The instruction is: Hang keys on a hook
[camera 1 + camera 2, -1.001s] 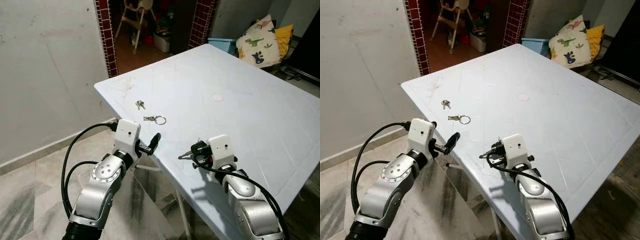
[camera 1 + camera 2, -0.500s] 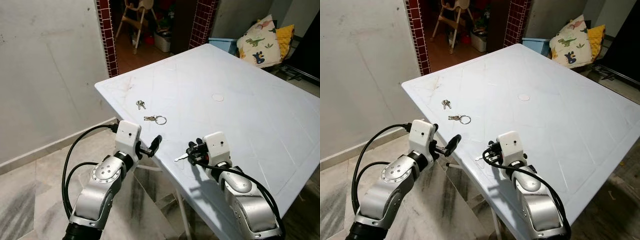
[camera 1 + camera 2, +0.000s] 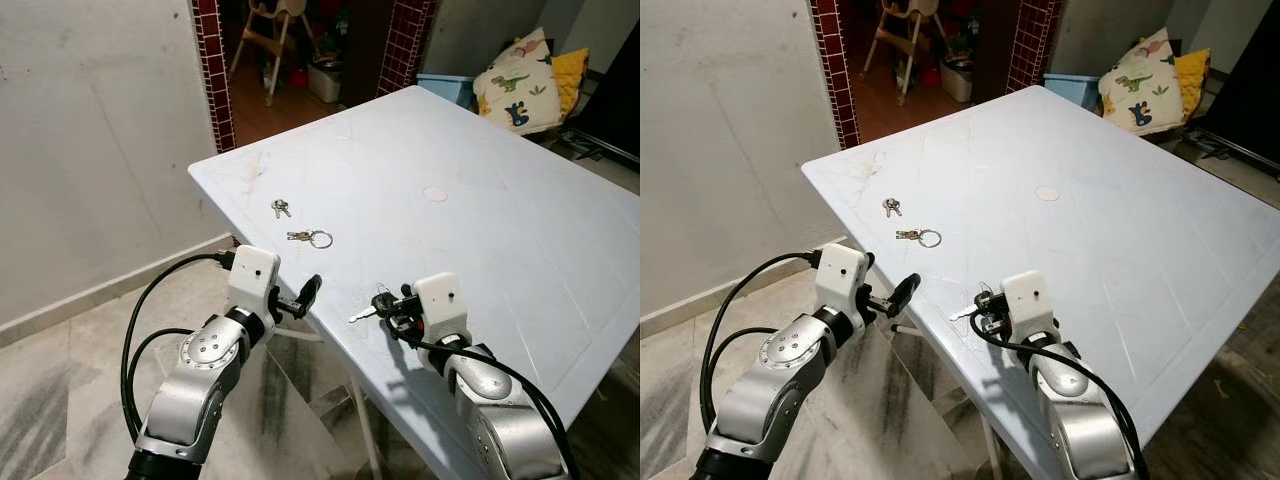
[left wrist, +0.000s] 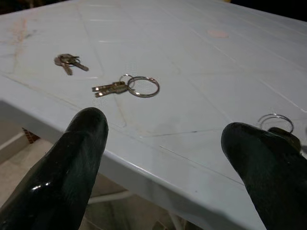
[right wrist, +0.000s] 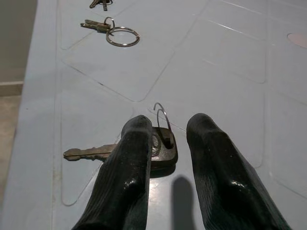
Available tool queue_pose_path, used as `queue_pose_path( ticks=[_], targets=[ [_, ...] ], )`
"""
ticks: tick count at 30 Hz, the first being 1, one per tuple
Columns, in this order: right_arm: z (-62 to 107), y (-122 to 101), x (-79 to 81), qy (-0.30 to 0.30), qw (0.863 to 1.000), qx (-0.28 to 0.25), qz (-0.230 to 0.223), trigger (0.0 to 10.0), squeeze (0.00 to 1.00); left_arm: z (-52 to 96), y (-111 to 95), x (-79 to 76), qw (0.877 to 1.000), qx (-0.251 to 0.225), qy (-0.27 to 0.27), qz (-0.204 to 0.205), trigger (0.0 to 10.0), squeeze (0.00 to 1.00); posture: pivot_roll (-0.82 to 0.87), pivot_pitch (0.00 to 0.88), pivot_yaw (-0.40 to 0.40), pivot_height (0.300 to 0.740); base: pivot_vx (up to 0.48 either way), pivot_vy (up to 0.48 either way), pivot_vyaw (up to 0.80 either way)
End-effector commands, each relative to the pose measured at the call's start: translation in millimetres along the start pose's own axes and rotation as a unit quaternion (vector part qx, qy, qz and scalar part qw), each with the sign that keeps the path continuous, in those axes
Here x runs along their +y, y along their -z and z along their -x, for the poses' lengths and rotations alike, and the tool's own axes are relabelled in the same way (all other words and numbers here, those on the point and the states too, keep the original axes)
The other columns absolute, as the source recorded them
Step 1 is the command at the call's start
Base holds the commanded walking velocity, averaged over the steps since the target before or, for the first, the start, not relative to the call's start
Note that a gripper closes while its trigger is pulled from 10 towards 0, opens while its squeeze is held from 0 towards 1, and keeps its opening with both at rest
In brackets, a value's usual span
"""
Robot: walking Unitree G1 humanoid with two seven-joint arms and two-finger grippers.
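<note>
Key [image 5: 120, 152] with black head flat on white table [image 3: 520, 230], between right claw [image 5: 165, 143] fingers, slightly parted, not clamped

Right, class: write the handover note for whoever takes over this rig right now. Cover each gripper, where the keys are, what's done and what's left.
Right gripper: low over the white table near its front edge, fingers either side of a single key with a ring; whether it is gripped or lies on the table is unclear.
Left gripper: open, held off the table's front edge, holding nothing.
Two more key sets lie further in: one on a large ring, a small pair beyond it.
Done: right gripper has reached the key.
Left: secure and lift it, find a hook, hang it.
</note>
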State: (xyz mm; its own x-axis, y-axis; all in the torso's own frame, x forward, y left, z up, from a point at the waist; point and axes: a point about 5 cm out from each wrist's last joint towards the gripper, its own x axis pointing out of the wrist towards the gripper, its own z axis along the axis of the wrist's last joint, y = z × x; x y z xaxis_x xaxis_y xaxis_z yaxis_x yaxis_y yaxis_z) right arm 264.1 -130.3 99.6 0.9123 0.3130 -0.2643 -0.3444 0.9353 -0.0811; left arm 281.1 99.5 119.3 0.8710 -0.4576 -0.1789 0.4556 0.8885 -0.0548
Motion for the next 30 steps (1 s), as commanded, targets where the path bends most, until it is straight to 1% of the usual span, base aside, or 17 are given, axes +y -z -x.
queue_pose_path(
  ticks=[1, 13, 18, 19, 20, 21, 22, 23, 24, 25, 26, 27, 30],
  targets=[
    [-0.5, 1, -0.6, 0.000, 1.000, 0.007, -0.001, 10.0, 0.00, 1.6, -4, -0.5, 1.000, -0.005, 0.005, -0.001, 10.0, 0.00, 0.07, 0.058, -0.052, 0.740, 0.000, 0.000, 0.00],
    [-13.7, 4, 3.4, -0.008, 1.000, 0.009, -0.012, 10.0, 0.00, 3.4, -5, 0.3, 1.000, -0.004, 0.007, -0.002, 10.0, 0.00, 0.09, 0.048, -0.052, 0.740, 0.000, 0.000, 0.00],
    [-18.2, 7, 1.4, -0.001, 1.000, 0.011, -0.015, 10.0, 0.00, 3.9, -5, 0.3, 1.000, -0.005, 0.008, -0.002, 10.0, 0.00, 0.09, 0.050, -0.051, 0.740, 0.000, 0.000, 0.00],
    [-18.7, 7, 1.1, 0.000, 1.000, 0.009, -0.016, 8.2, 0.00, 3.9, -5, 0.3, 1.000, -0.005, 0.008, -0.001, 10.0, 0.00, 0.09, 0.050, -0.051, 0.740, 0.000, 0.000, 0.00],
    [-19.6, 7, 0.3, 0.003, 1.000, 0.009, -0.017, 7.4, 0.00, 3.9, -5, 0.3, 1.000, -0.005, 0.009, -0.001, 10.0, 0.00, 0.09, 0.050, -0.051, 0.740, 0.000, 0.000, 0.00],
    [-19.9, 8, -0.2, 0.004, 1.000, 0.010, -0.017, 3.6, 0.00, 4.1, -5, 0.3, 1.000, -0.005, 0.009, -0.001, 10.0, 0.00, 0.09, 0.053, -0.049, 0.740, 0.000, 0.000, 0.00],
    [-20.1, 8, -0.5, 0.005, 1.000, 0.010, -0.017, 3.1, 0.00, 4.3, -5, 0.3, 1.000, -0.005, 0.009, -0.001, 10.0, 0.00, 0.09, 0.053, -0.049, 0.740, 0.000, 0.000, 0.00],
    [-20.2, 9, -1.0, 0.006, 1.000, 0.011, -0.017, 2.3, 0.00, 4.7, -5, -0.1, 1.000, -0.003, 0.013, 0.003, 10.0, 0.00, 0.09, 0.053, -0.049, 0.740, 0.000, 0.000, 0.00],
    [-19.8, 10, -1.9, 0.008, 1.000, 0.011, -0.017, 1.0, 0.00, 5.0, -5, -0.3, 1.000, -0.001, 0.015, 0.005, 10.0, 0.00, 0.09, 0.053, -0.049, 0.740, 0.000, 0.000, 0.00],
    [-19.7, 10, -2.5, 0.009, 1.000, 0.011, -0.017, 1.0, 0.00, 5.3, -4, -0.3, 1.000, 0.001, 0.016, 0.006, 10.0, 0.00, 0.09, 0.053, -0.049, 0.740, 0.000, 0.000, 0.00],
    [-19.3, 11, -3.3, 0.011, 1.000, 0.012, -0.017, 0.2, 0.00, 5.8, -4, -0.5, 1.000, 0.003, 0.020, 0.009, 10.0, 0.00, 0.09, 0.053, -0.049, 0.740, 0.000, 0.000, 0.00],
    [-18.9, 13, -4.9, 0.014, 1.000, 0.013, -0.018, 0.0, 0.00, 7.2, -2, -1.3, 0.999, 0.009, 0.028, 0.013, 10.0, 0.00, 0.09, 0.053, -0.049, 0.740, 0.000, 0.000, 0.00],
    [-18.5, 14, -6.3, 0.019, 1.000, 0.013, -0.019, 0.0, 0.00, 10.6, 1, -1.7, 0.999, 0.022, 0.044, 0.016, 10.0, 0.00, 0.09, 0.056, -0.045, 0.740, 0.000, 0.000, 0.00]
  ],
)
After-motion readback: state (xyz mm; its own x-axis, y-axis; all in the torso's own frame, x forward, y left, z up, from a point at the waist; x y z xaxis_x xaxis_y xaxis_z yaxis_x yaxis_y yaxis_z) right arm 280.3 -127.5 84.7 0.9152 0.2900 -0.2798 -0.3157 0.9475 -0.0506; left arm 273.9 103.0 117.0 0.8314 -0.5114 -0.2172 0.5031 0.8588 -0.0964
